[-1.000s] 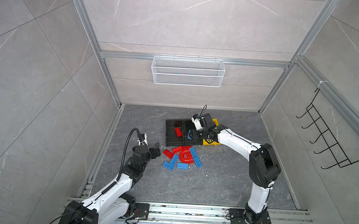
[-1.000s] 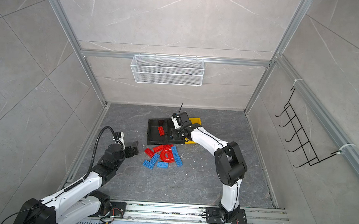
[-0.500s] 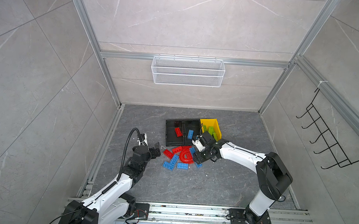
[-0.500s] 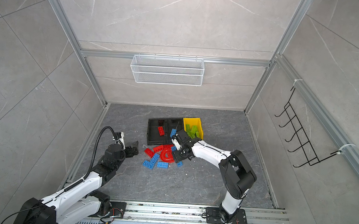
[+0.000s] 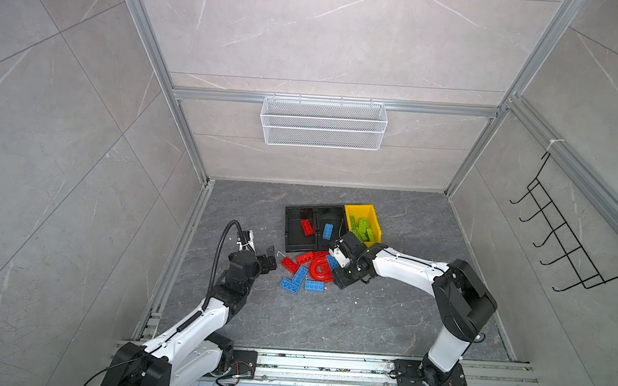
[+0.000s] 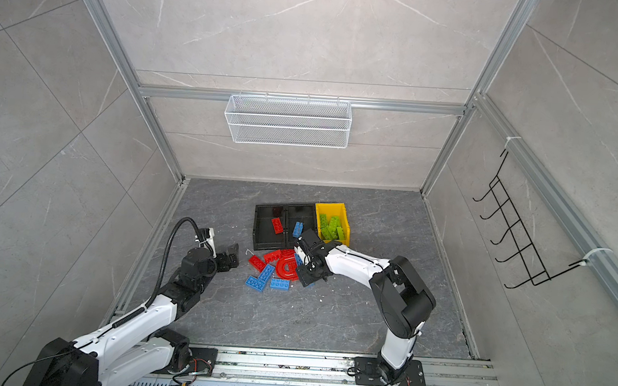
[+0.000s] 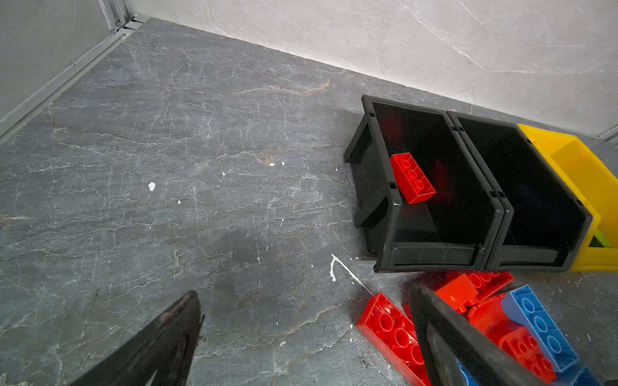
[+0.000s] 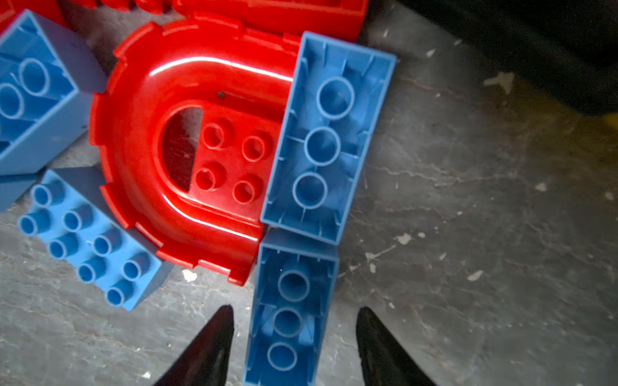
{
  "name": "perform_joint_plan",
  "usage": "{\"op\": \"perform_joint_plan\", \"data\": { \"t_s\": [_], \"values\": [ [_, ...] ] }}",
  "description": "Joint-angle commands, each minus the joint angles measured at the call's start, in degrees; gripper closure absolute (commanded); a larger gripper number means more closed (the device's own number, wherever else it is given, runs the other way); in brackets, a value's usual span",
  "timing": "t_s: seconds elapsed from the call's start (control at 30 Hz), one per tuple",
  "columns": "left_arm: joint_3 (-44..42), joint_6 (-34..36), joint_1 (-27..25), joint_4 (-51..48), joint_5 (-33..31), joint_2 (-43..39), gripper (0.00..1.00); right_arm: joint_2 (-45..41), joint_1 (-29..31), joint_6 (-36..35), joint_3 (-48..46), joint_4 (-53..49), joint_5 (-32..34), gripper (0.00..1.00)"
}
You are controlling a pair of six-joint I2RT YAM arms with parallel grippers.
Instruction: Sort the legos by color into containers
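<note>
Grey stone floor carries the legos before the containers. Right gripper stands parted around an upturned blue brick, not touching; left gripper is spread, empty. Brick looks light, stiff, smooth: pinch its long walls.

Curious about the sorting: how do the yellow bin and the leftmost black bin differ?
The yellow bin holds several green bricks; the black bin holds one red brick. The yellow bin sits at the row's right end in both top views, the black bin at its left end. Both are open-topped, alike in size.
</note>
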Motion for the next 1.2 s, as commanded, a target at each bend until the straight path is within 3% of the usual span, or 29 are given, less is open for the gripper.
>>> {"op": "perform_joint_plan", "data": {
  "t_s": [0.0, 0.5, 0.87, 1.17],
  "values": [
    [1.5, -1.0, 0.2, 2.1, -0.5, 0.1, 0.00, 1.9, 0.6, 0.9, 0.1, -0.7, 1.6, 0.41],
    [1.5, -0.7, 0.2, 1.4, -1.0, -1.3, 0.00, -5.3, 0.6, 4.6, -4.8, 5.6, 5.3, 0.69],
    [1.5, -0.7, 0.2, 1.3, -0.7, -1.6, 0.00, -12.6, -5.0, 5.2, -3.0, 10.1, -1.2, 0.71],
    [1.6, -0.6, 0.2, 1.1, -0.7, -1.6, 0.00, -1.8, -9.8, 6.3, 9.1, 15.5, -2.4, 0.70]
  ]
}}
